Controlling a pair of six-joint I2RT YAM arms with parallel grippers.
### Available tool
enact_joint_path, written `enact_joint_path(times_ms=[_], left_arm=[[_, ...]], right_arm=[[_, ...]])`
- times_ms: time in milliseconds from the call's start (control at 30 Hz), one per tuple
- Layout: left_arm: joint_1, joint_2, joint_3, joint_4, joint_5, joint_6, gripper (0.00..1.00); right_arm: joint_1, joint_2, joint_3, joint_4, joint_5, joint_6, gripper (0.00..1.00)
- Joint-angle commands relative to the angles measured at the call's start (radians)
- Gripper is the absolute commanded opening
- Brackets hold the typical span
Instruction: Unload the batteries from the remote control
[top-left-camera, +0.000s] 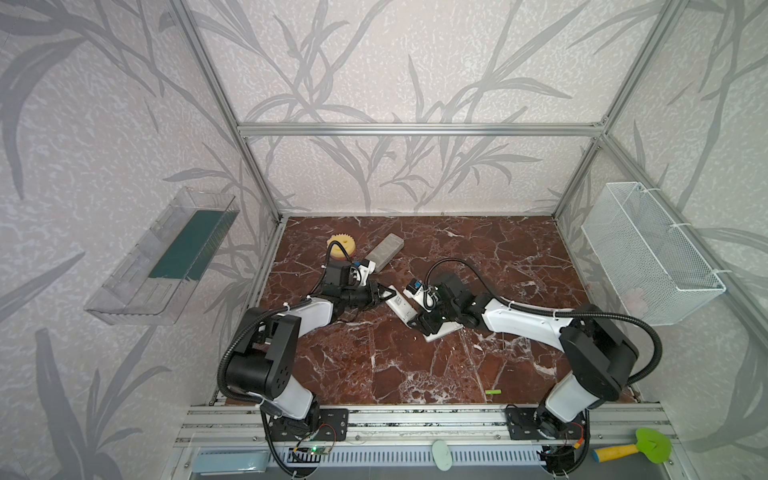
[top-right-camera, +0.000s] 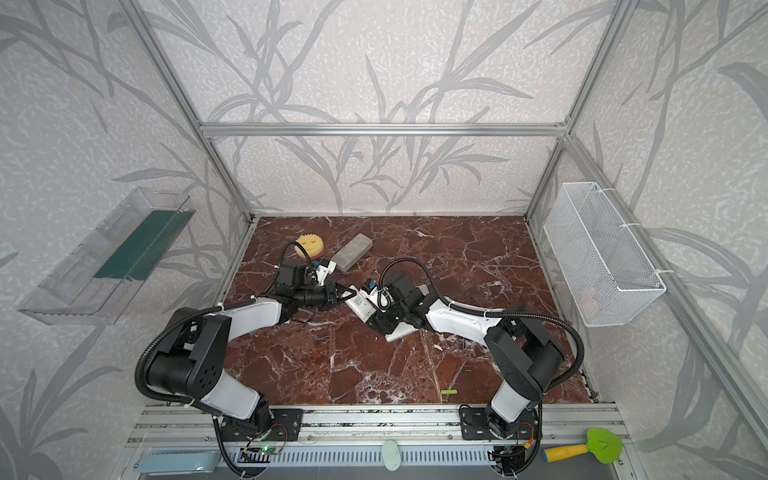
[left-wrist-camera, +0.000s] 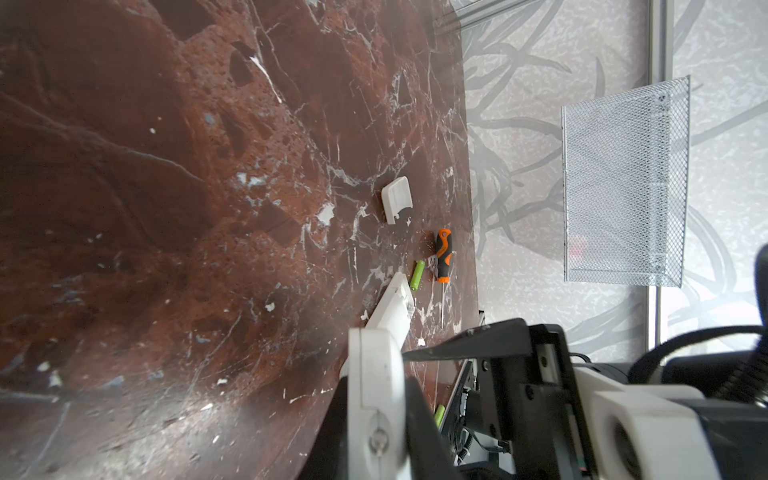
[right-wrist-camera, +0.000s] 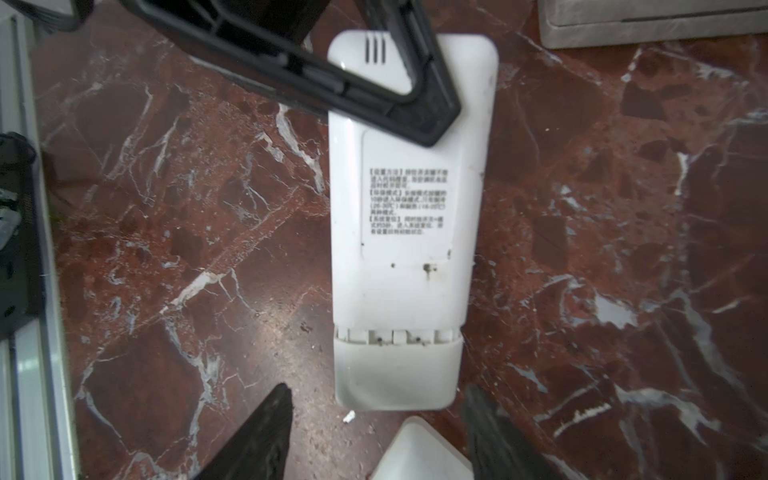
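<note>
Just toward 10 o'clock from the table's middle, your left claw (top-left-camera: 381, 291) was clamped on the white remote (right-wrist-camera: 411, 232). At the middle, your right claw (right-wrist-camera: 377, 392) stood apart, its tips flanking the half-slid cover (right-wrist-camera: 397, 370) without touching. One battery (top-left-camera: 493, 392) lay loose at 5 o'clock. This remote's batteries looked not yet out.
</note>
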Motion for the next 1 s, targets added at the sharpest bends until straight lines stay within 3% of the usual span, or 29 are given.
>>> enact_joint_path(times_ms=[0,167,333,500,633,967], left_arm=[[0.007,-0.047,0.025,-0.021,0.060,0.032,0.00],[0.007,-0.070,0.021,-0.027,0.060,0.033,0.00],[0.007,-0.085,0.023,-0.027,0.060,0.028,0.00],[0.008,-0.087,0.025,-0.024,0.060,0.021,0.00],[0.008,-0.091,0.024,-0.020,0.063,0.015,0.00],[0.014,-0.097,0.016,-0.063,0.040,0.050,0.00]], right_arm=[[0.002,0.028,0.024,0.033,-0.068,0.036,0.68],[0.002,0.044,0.051,0.001,-0.055,0.029,0.67],[0.002,0.044,0.057,0.004,-0.059,0.033,0.54],[0.002,0.071,0.058,0.012,-0.040,0.051,0.65],[0.002,0.081,0.060,0.022,-0.035,0.061,0.65],[0.003,0.055,0.053,0.026,-0.018,0.063,0.52]])
